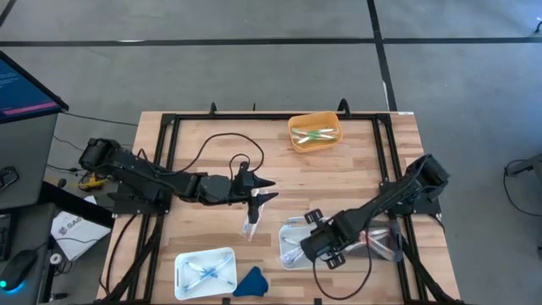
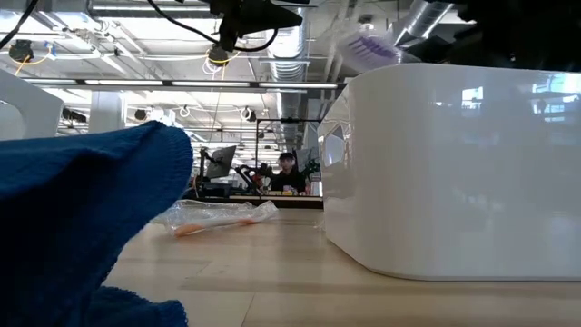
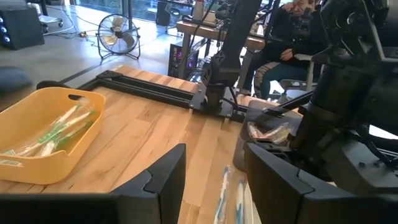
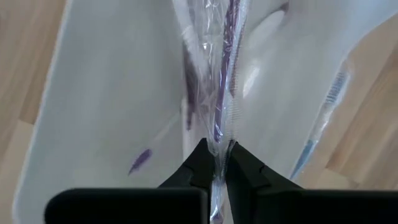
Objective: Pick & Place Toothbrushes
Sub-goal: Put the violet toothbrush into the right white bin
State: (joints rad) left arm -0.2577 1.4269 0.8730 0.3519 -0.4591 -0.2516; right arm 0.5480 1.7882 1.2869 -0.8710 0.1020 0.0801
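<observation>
My right gripper (image 1: pixel 310 246) points down over a white tray (image 1: pixel 292 230) at the near right and is shut on a clear-wrapped purple toothbrush (image 4: pixel 225 68). My left gripper (image 1: pixel 268 190) stands open above the table's middle with nothing between its fingers. A wrapped toothbrush (image 1: pixel 252 222) lies flat on the wood just nearside of it and shows past the open fingers (image 3: pixel 229 198). Green toothbrushes (image 1: pixel 316 134) lie in a yellow tray (image 1: pixel 296 144) at the far edge. Blue ones (image 1: pixel 206 271) lie in a white tray (image 1: pixel 181 284) at the near left. My right gripper pinches the purple toothbrush's clear wrapper (image 4: pixel 217 144) between its two fingertips, coming from above and pointing down. The toothbrush runs on lengthwise past the fingers over the tray's floor. In the low view its bristle head (image 2: pixel 367 45) shows above the tray's rim.
A blue cloth lump (image 1: pixel 251 282) lies at the near edge between the white trays. A blue toothbrush (image 4: pixel 320 121) lies beside the right tray's rim. An orange wrapped one (image 2: pixel 214 221) rests on the wood. Black frame rails (image 1: pixel 166 144) border the table; a black cable (image 1: pixel 212 144) loops far left.
</observation>
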